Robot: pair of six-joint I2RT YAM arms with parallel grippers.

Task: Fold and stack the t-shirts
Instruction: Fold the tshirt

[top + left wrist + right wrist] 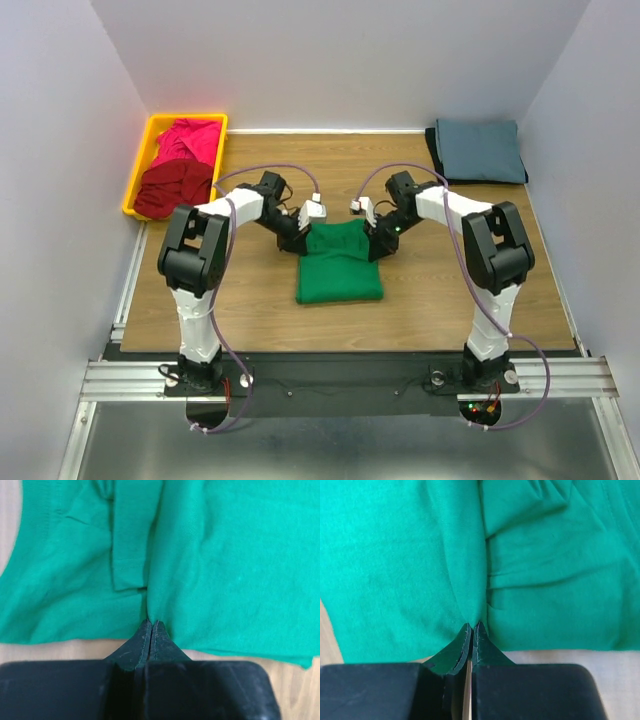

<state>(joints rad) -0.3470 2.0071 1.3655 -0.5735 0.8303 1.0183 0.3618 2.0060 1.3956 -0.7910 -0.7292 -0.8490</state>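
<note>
A bright green t-shirt [340,265] lies partly folded in the middle of the table. My left gripper [301,243] is shut on its far left edge, pinching a fold of green cloth [150,595]. My right gripper [374,243] is shut on its far right edge, pinching green cloth [470,595]. A slate blue-grey t-shirt [480,150] lies folded at the back right, with a black one's edge showing under it. A magenta pink t-shirt [188,138] and a dark red t-shirt [175,188] lie crumpled in the yellow bin [137,170].
The yellow bin stands at the table's back left corner. White walls close in the back and both sides. The table's wooden top [250,310] shows around the green shirt.
</note>
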